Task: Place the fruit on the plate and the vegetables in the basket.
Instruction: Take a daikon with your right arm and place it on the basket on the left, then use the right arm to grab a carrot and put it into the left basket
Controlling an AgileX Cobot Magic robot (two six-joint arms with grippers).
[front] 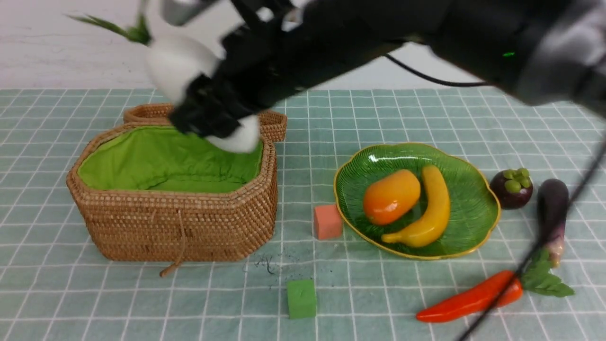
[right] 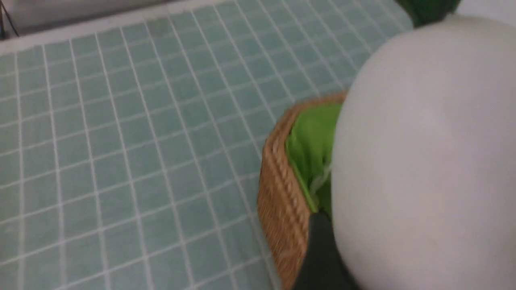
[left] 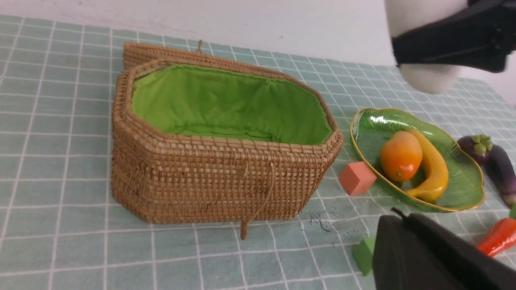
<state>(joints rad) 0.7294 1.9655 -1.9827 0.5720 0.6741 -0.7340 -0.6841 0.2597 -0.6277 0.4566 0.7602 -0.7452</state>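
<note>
We are gripping the radish [front: 173, 66] in the right gripper's [front: 215, 111] jaws above the basket [front: 180, 227] opening; left gripper's [left: 407, 233] jaws are closed.

A pale teal tablecloth [front: 378, 118] with a grid of thin white lines covered the whole table, lying flat, and met a plain white wall [front: 57, 47] along the far edge. A small salmon-orange cube [front: 327, 221] sat on the cloth near the middle of the scene, resting on one face. A small green cube [front: 301, 298] sat nearer the front and slightly to its left, well apart from it, also flat on one face. Between the two cubes in depth, a little further left, dark scribbled marks [front: 267, 265] and fine specks stained the cloth.
</note>
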